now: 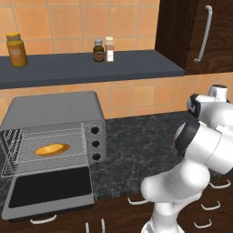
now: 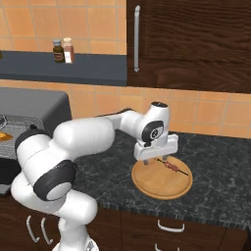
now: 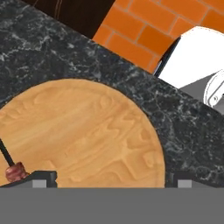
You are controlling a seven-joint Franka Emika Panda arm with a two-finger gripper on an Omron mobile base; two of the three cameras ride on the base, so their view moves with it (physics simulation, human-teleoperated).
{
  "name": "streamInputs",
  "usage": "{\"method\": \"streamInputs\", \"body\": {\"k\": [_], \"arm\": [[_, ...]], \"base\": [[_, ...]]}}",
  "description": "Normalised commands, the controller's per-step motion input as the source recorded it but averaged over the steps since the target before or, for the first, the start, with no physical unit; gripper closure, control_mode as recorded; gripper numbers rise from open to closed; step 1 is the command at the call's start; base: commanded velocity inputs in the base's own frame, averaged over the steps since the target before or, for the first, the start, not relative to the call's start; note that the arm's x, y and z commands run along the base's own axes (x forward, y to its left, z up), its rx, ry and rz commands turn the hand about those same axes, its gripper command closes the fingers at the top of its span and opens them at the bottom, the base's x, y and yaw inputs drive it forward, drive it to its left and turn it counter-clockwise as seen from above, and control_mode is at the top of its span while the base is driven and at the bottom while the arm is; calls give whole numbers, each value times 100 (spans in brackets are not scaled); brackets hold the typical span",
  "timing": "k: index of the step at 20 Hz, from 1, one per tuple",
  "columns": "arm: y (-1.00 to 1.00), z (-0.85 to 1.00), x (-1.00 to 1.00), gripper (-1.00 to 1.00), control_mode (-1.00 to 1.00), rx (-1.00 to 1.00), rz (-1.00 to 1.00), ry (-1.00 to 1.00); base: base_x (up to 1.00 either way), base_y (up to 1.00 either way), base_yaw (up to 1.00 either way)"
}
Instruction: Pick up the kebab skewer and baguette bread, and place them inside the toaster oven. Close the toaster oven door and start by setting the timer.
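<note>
A round wooden plate lies just under the wide-open, empty gripper. The skewer rests on the plate, slightly to one side of the fingers. The baguette already sits on the rack in the oven, whose door hangs open. Descending off-centre could nudge the thin skewer away or clip the plate

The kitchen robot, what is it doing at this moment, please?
The white arm has its open gripper hanging just above the kebab skewer, which lies on the round wooden plate; the fingers hold nothing. The baguette bread already rests on the rack inside the toaster oven, whose door is folded down open.
</note>
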Motion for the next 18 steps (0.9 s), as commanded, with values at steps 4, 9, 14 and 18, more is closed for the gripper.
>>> {"method": "streamInputs", "body": {"k": [4, 9, 14, 18], "arm": [[-12, -32, 35, -100, -100, 0, 0, -4], [-16, -24, 48, -100, -100, 0, 0, -3], [-37, -21, 42, -100, -100, 0, 0, 0], [-32, -28, 40, -100, -100, 0, 0, 0]], "base": [[0, 0, 0], [0, 0, 0], [0, 0, 0], [0, 0, 0]]}}
